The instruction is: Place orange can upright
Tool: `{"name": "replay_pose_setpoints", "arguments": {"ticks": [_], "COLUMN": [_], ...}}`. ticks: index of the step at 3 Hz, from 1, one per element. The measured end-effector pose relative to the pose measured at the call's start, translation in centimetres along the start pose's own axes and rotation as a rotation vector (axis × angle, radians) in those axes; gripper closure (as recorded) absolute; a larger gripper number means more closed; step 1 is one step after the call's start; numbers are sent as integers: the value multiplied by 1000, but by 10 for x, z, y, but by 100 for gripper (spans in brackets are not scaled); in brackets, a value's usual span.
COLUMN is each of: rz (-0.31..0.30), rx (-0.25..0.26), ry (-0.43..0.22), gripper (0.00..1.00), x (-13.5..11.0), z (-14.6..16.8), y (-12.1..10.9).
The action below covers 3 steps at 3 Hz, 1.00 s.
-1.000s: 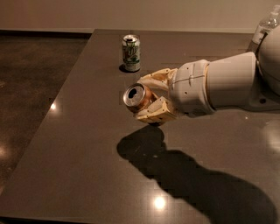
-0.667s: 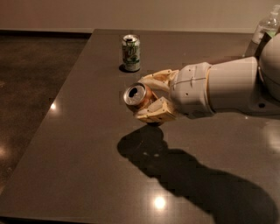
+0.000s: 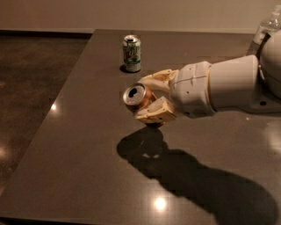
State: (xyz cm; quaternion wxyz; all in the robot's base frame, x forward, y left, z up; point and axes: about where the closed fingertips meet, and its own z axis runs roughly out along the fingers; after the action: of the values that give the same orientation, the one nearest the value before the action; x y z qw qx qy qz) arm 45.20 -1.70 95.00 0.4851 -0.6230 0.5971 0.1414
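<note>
Dark glossy table [image 3: 79,145] (glare spots), pale wall [image 3: 131,13]

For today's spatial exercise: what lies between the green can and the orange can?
Only bare table, in the camera view. The claw, above mid-table, grips the orange can sideways, nearer than the green can.

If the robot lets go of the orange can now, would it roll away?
Probably. The gripper holds the orange can sideways above the table, and round sides on that shiny top likely roll. Its top shows a dark opening, so it may be empty and light. Upright like the green-and-white can, it should sit steady.
</note>
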Motion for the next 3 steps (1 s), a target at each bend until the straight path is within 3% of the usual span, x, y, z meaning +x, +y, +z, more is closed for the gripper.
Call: {"name": "replay_pose_setpoints", "arguments": {"ticks": [2, 3], "rz": [192, 279], "rx": [-90, -103], "ry": [-167, -259], "gripper": [100, 100], "x": [6, 10], "z": [-2, -3], "y": [2, 4]}}
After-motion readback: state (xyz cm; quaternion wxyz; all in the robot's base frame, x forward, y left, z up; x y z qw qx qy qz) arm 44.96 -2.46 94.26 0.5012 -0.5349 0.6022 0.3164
